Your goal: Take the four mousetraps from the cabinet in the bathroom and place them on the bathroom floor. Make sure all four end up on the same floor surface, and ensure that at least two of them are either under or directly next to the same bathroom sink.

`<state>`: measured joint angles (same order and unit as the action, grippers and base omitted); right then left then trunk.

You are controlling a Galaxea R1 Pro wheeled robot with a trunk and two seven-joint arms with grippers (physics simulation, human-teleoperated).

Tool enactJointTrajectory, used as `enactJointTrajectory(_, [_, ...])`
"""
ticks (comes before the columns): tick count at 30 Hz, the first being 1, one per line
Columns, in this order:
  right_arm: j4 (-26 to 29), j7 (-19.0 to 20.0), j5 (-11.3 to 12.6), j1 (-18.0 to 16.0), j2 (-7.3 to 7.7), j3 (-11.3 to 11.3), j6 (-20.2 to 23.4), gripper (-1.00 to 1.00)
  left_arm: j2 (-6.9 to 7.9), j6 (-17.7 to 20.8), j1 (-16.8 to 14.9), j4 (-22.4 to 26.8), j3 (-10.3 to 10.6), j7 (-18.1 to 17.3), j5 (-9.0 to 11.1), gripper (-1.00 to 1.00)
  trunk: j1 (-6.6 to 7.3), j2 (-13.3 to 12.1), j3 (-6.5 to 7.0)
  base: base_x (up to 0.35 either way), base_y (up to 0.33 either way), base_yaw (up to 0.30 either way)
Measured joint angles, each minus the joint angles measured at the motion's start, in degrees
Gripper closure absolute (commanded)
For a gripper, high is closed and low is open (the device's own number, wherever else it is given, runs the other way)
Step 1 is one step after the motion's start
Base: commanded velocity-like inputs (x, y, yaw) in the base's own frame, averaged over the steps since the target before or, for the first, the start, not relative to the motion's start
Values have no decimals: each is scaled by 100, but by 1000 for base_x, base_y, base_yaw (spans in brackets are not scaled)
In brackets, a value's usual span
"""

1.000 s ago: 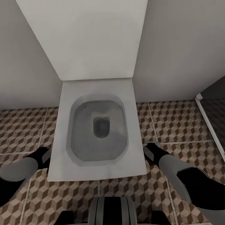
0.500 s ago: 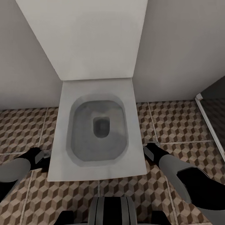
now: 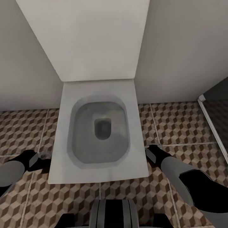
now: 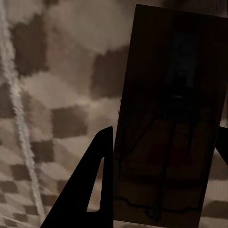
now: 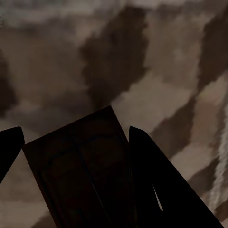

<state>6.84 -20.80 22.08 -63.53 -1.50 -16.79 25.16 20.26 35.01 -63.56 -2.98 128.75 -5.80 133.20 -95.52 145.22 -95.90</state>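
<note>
The robot stands facing a white square toilet [image 3: 99, 133], both arms lowered on either side of it over the cube-patterned bathroom floor [image 3: 180, 123]. Each arm carries a mousetrap. In the left wrist view, a dark wooden mousetrap [image 4: 171, 118] sits between the left gripper's [image 4: 164, 156] fingers, the dark finger [image 4: 92, 185] pressed along its edge – clamped on it, with blurred tiles close beneath. In the right wrist view, the second mousetrap [image 5: 80, 171] is likewise pinched in the right gripper [image 5: 76, 152], one finger [image 5: 161, 185] tight against its side.

From the head camera, the left gripper [image 3: 40, 155] hangs low beside the toilet's left edge, and the right gripper [image 3: 151, 154] is just beside its right front corner. The traps themselves are too small to make out there.

Holding the traps low and flat to the tiles looks like preparation for setting them down – though this spot is by the toilet, so it would count only toward the same-floor condition, and two traps must lie by the sink. The shower threshold [image 3: 210, 126] at the right marks darker tiling to avoid
</note>
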Motion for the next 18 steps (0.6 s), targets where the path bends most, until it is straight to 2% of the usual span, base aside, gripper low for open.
enactJointTrajectory(7, [15, 42, -1, 1, 33, -4, -7, 100, -35, -77, 1, 3, 40, -16, -4, 100, 0, 0, 0, 0, 0, 0])
enactJointTrajectory(10, [17, 51, 5, 3, 58, 0, -8, 100, -102, -82, -1, 3, 45, -17, -3, 100, 0, 0, 0, 0, 0, 0])
enactJointTrajectory(13, [27, 53, -136, 0, 143, -8, -53, 100, -200, -116, -1, 3, 11, -19, 38, 100, 0, 0, 0, 0, 0, 0])
enactJointTrajectory(14, [27, 53, -180, 0, 143, -6, -53, 100, -232, -117, -1, 3, 11, -18, 38, 100, 0, 0, 0, 0, 0, 0])
enactJointTrajectory(18, [26, 62, -93, -1, 101, -8, -47, 100, -264, -132, 0, 6, 14, -24, 37, 100, 0, 0, 0, 0, 0, 0])
